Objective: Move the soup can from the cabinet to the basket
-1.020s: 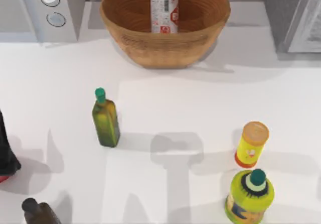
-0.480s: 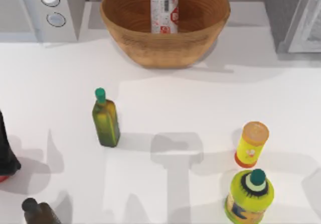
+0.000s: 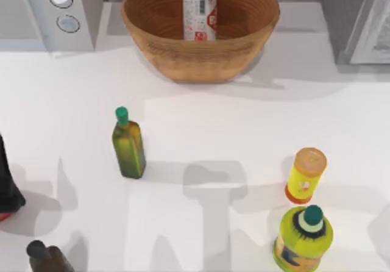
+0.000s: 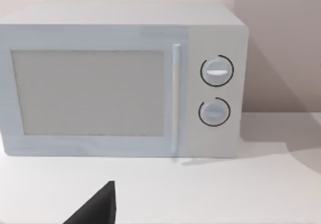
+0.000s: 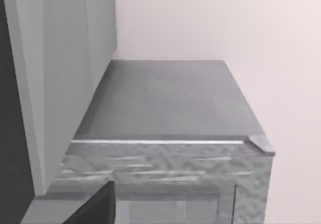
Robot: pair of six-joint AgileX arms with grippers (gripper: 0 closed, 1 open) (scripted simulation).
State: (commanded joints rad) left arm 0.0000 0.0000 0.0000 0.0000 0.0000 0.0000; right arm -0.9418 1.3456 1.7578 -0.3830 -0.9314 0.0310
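Note:
The soup can [image 3: 200,14], silver-white with red marks, stands upright inside the brown wicker basket [image 3: 183,58] at the back middle of the table. The grey cabinet [image 3: 341,16] with its white-framed door is at the back right. Its grey top [image 5: 165,98] lies close ahead in the right wrist view, where a dark part of my right gripper [image 5: 95,209] shows at the picture's edge. A dark part of my left gripper [image 4: 95,209] shows in the left wrist view, facing the white microwave [image 4: 125,83]. Neither gripper holds anything that I can see.
The white microwave [image 3: 49,10] with two dials stands at the back left. A green bottle [image 3: 128,144] is left of centre. A yellow orange-lidded canister [image 3: 306,174] and a round yellow-green bottle [image 3: 303,238] stand front right. A dark bottle [image 3: 46,257] and a black object [image 3: 7,180] are front left.
A shadow at the table's front right edge has shifted slightly. The soup can and the other objects have not moved.

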